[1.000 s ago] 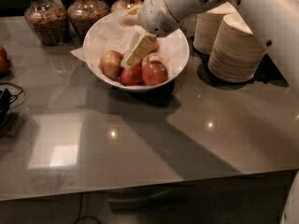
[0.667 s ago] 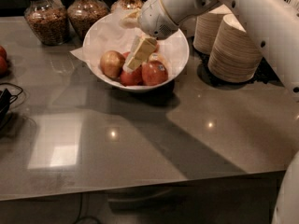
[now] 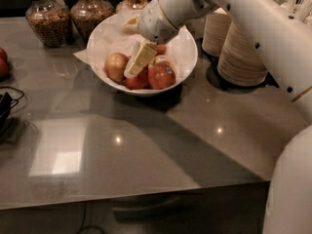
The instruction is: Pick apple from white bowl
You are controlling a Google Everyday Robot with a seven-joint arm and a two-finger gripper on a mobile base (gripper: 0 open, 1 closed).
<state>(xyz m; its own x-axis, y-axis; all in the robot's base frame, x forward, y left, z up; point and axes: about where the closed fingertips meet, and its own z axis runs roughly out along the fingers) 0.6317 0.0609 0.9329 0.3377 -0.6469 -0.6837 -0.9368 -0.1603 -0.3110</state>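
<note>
The white bowl (image 3: 187, 57), lined with crinkled white paper, stands at the back middle of the grey counter. The apple (image 3: 116, 66), dull yellow-gold with a reddish blush, lies at the bowl's left side. Beside it lie a red apple with a sticker (image 3: 162, 76) and another red apple (image 3: 138, 83). My gripper (image 3: 140, 60) reaches down into the bowl from the upper right. It hangs just right of the yellow-gold apple and above the red apples, hiding part of them.
Two glass jars (image 3: 46, 16) (image 3: 90, 9) of brown contents stand behind the bowl on the left. Stacks of beige disposable bowls (image 3: 243, 57) stand to its right. Red apples (image 3: 2, 62) and a black cable (image 3: 7, 106) lie at the left edge.
My gripper has moved slightly down and to the left, deeper into the bowl and nearer the yellow-gold apple. The apples have not moved.
</note>
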